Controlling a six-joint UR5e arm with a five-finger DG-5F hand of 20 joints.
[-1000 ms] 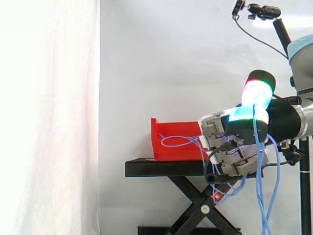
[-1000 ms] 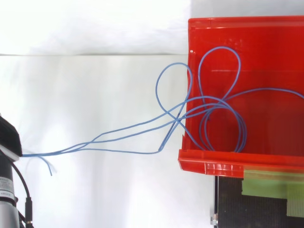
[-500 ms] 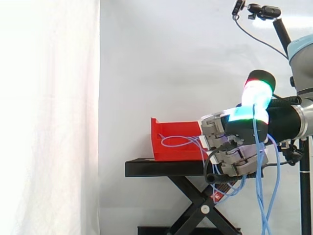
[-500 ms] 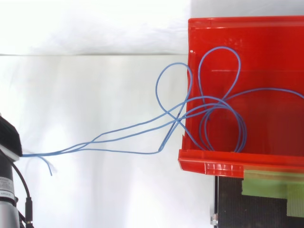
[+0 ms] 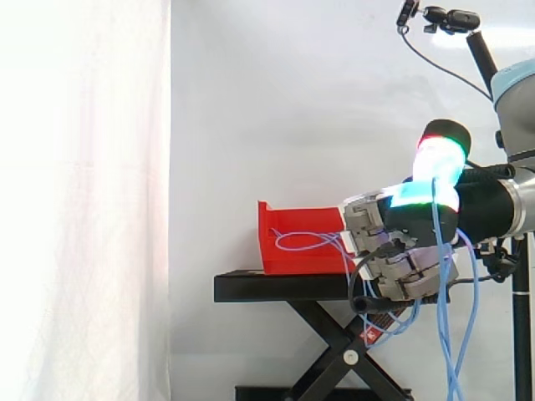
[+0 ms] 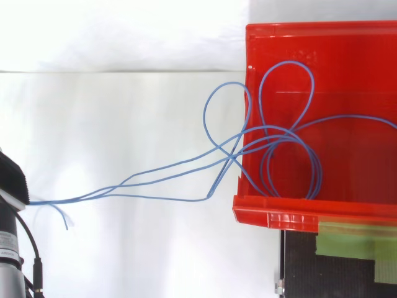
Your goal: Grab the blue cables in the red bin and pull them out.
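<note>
**Hand has the cables, loops lie in the bin**

In the side view I see the hand [image 5: 410, 271] low down, next to the black stand [image 5: 276, 288]. Its fingers are curled in tight. The glowing rings on the wrist [image 5: 439, 159] sit on top, green and white with a bit of red, and one under them is cyan. The blue cables [image 6: 232, 155] run right over the cyan ring, and the curled fingers close on them. So I say the hand is closed and has hold of the cables.

Below the hand the cables hang down in long lines, almost to the bottom of the view. A few small loops hang just under the hand too.

The red bin [image 5: 288, 259] sits on the stand, just beside the hand, on the side away from the arm. The cables go from the hand into the bin.

From above I see round loops of cable lying on the bin floor. One loop sticks out past the bin wall [image 6: 273, 217]. From there some strands cross the bin's edge and stretch out long and close together, away from the bin. One loose end curls off near the far end.

A strip of green tape [image 6: 347, 242] is stuck on the stand next to the bin.
</note>
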